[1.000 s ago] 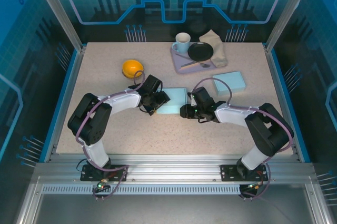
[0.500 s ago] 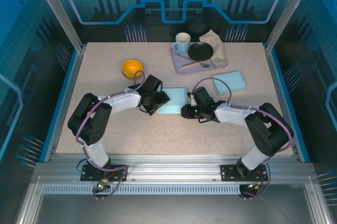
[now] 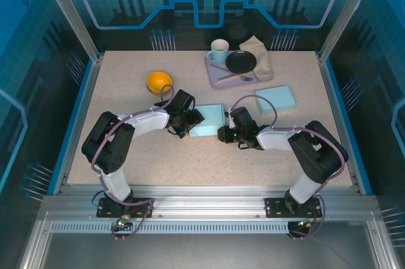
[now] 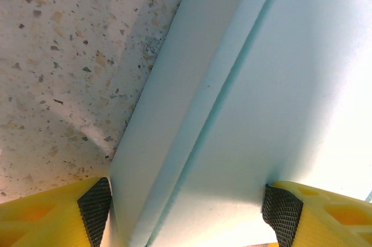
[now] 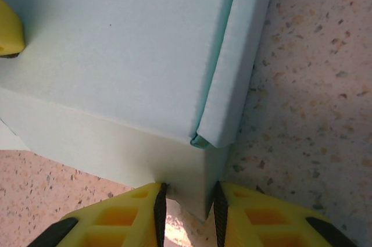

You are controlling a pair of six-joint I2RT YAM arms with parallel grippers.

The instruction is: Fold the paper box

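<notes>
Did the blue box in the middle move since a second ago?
Yes, a little: the paper box sits slightly farther from the robot's base, closer to the tray, between both grippers.

Both arms (image 3: 136, 123): white links, black joint housings, purple cables looped alongside. Bases bolted on black plates at 6 o'clock. Gripper fingers (image 4: 46, 215) yellow plastic, black cross-hatched rubber pads (image 4: 282, 209).

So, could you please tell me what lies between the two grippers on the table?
In the top view, the pale blue paper box lies between the left gripper and the right gripper.
</notes>
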